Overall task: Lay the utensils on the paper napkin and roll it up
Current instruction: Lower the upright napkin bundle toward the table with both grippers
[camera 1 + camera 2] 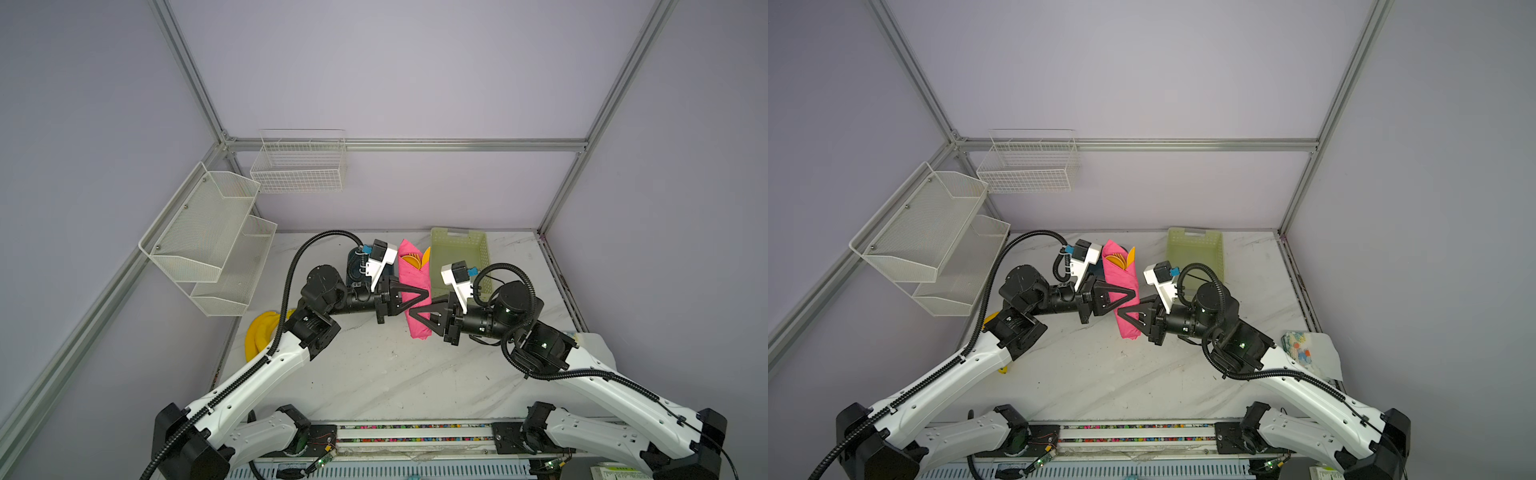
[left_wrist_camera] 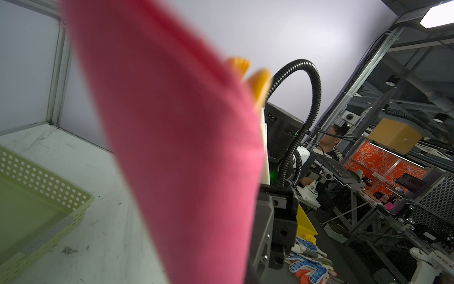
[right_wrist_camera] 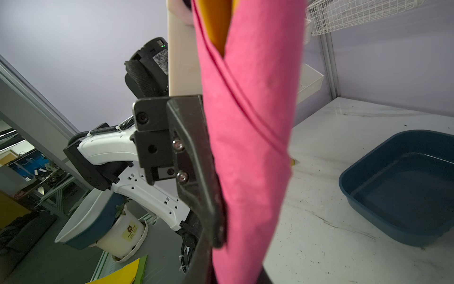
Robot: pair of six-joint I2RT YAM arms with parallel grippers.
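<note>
Left jaws: I see the left gripper (image 1: 426,293) pinched down on the side of the rolled paper napkin (image 1: 411,274), just below the centre of both top views; in the right wrist view one of its black fingers (image 3: 194,159) lies flat against the pink roll.
Right jaws: the right gripper (image 1: 412,311) reaches in from the right with its tip on the lower part of the roll. It grips the paper.
Napkin: it is wrapped into a long pink tube (image 1: 1121,278) that runs from the middle of the top views down toward the lower part, with its overlapping edge slanting across it (image 3: 253,147).
Utensils: the utensils (image 1: 413,259) sit inside the tube. Only their orange ends show at its upper mouth (image 1: 1117,259), and they are blurred in the left wrist view (image 2: 260,83).
Beside the roll: a pale green basket (image 1: 457,249) stands just to its right and a blue tub (image 3: 405,184) on its other side.
Farther out: a yellow banana (image 1: 259,332) lies at the left edge of the marble table (image 1: 374,374), and a patterned packet (image 1: 1298,345) lies at the right.
</note>
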